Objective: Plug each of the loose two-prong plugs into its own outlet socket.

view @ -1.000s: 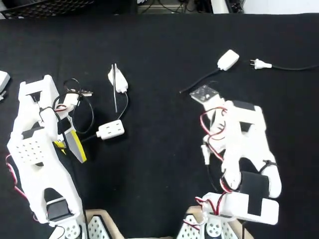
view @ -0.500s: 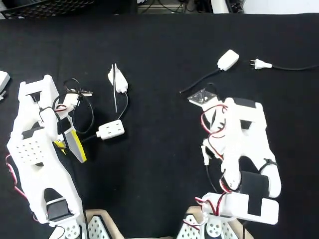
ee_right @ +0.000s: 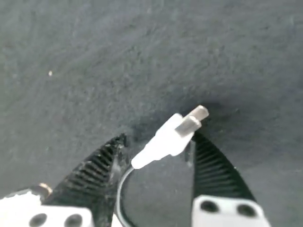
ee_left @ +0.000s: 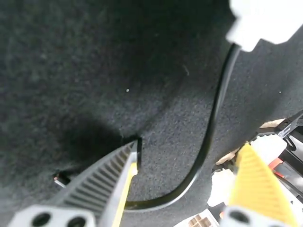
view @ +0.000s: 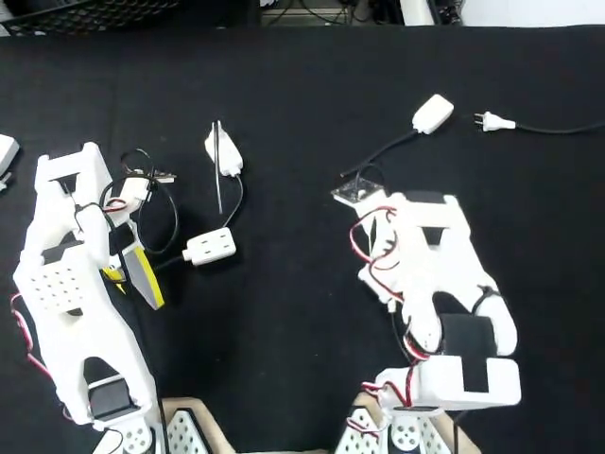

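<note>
High view, table: we are looking down on a black cloth (view: 302, 85) with both arms at its near edge.
High view, left gripper (view: 134, 270): it is hanging low, its yellow finger just beside a black cable loop (view: 175, 222).
High view, socket block (view: 210, 247): it is lying flat, near the left arm's yellow finger.
High view, small plug (view: 142, 186): it is lying at the right gripper.
High view, white adapter (view: 223, 151): it is sitting beyond the socket block, apart from it.
High view, right gripper (view: 352, 194): it is low over the small plug.
High view, oval socket (view: 433, 113): it is lying at a thin black cord's far end.
High view, far plug (view: 493, 121): it is lying just beside the oval socket, prongs pointing towards it, not plugged in.
Left wrist view, left gripper (ee_left: 189, 149): its jaws are standing apart, holding nothing, and are straddling a black cord (ee_left: 213, 127) on the cloth.
Left wrist view, socket block (ee_left: 265, 21): we are seeing the cord running out of it.
Right wrist view, right gripper (ee_right: 158, 138): its jaws are partly open.
Right wrist view, white two-prong plug (ee_right: 165, 139): it is lying on the cloth between the jaws, prongs pointing away. The pads seem not to be pressing it, though the angle makes this hard to judge.
</note>
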`<act>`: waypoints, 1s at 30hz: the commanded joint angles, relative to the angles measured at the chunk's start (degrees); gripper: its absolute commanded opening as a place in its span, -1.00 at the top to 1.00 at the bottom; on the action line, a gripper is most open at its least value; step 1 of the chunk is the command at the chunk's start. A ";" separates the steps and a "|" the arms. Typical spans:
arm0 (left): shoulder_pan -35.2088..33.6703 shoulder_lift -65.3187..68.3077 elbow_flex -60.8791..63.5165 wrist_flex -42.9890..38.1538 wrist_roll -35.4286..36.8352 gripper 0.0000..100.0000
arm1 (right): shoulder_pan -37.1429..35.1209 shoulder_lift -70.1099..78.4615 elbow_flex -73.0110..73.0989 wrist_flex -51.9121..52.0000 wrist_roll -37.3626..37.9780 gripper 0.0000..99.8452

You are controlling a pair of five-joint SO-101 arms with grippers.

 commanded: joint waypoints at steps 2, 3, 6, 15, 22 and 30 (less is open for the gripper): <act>-2.59 1.05 -1.54 -0.09 -0.18 0.32 | -0.79 5.93 0.84 -1.41 -0.44 0.88; -2.59 1.05 -1.54 -0.09 -0.18 0.32 | -0.97 7.08 0.84 -1.41 -0.44 0.93; -2.59 1.05 -1.54 -0.09 -0.18 0.32 | -1.14 8.75 0.66 -0.97 -0.44 0.96; -2.59 1.05 -1.54 -0.09 -0.18 0.32 | -1.23 7.87 -7.78 7.74 0.09 0.98; -2.59 1.05 -1.54 -0.09 -0.18 0.32 | -6.59 1.45 -15.87 22.24 0.09 0.98; -2.59 1.05 -1.54 -0.09 -0.18 0.32 | -9.85 0.22 -9.63 14.95 0.09 0.93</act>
